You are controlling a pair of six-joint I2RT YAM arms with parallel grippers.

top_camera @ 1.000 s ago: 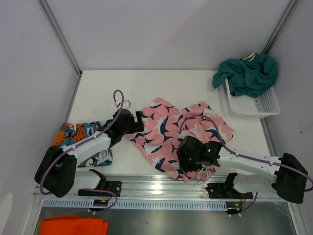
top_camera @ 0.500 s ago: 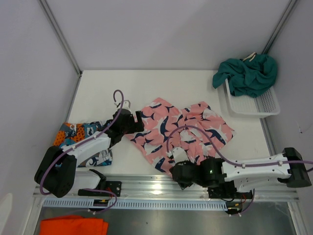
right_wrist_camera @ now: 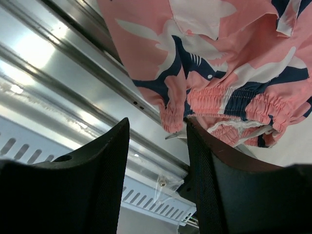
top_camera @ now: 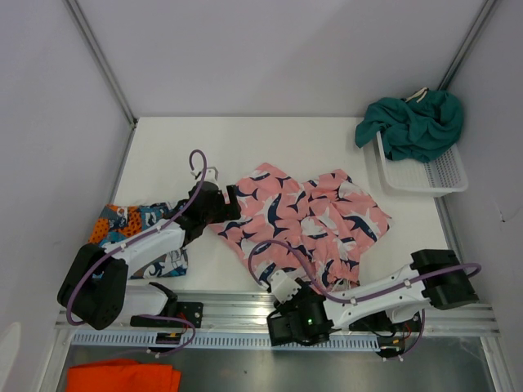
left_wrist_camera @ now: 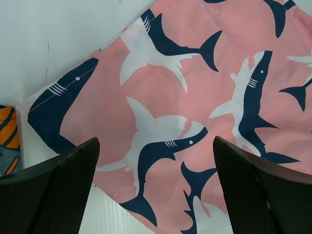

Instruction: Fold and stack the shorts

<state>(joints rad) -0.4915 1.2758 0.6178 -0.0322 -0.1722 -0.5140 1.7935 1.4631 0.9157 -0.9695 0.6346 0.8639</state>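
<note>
Pink shark-print shorts (top_camera: 302, 212) lie spread and rumpled at the table's middle. Their elastic waistband (right_wrist_camera: 219, 102) hangs over the near edge. My left gripper (top_camera: 234, 208) hovers wide open over their left hem (left_wrist_camera: 195, 87), nothing between its fingers (left_wrist_camera: 155, 146). My right gripper (top_camera: 290, 325) is off the table's front, over the metal rail, open and empty (right_wrist_camera: 157, 124). The waistband hangs just beyond its right fingertip. Graphic-print shorts (top_camera: 122, 222) lie at the left, partly under my left arm. Teal shorts (top_camera: 417, 122) are heaped on the basket at the back right.
A white mesh basket (top_camera: 433, 175) stands at the right edge of the table. The aluminium rail (top_camera: 237, 309) and slotted cable duct run along the front, below my right gripper. An orange cloth (top_camera: 122, 377) lies below the table at lower left.
My right gripper has swung from the shorts' near edge down and left, off the table and over the rail. The pink shorts' near part shifted slightly. The left arm stayed still.
</note>
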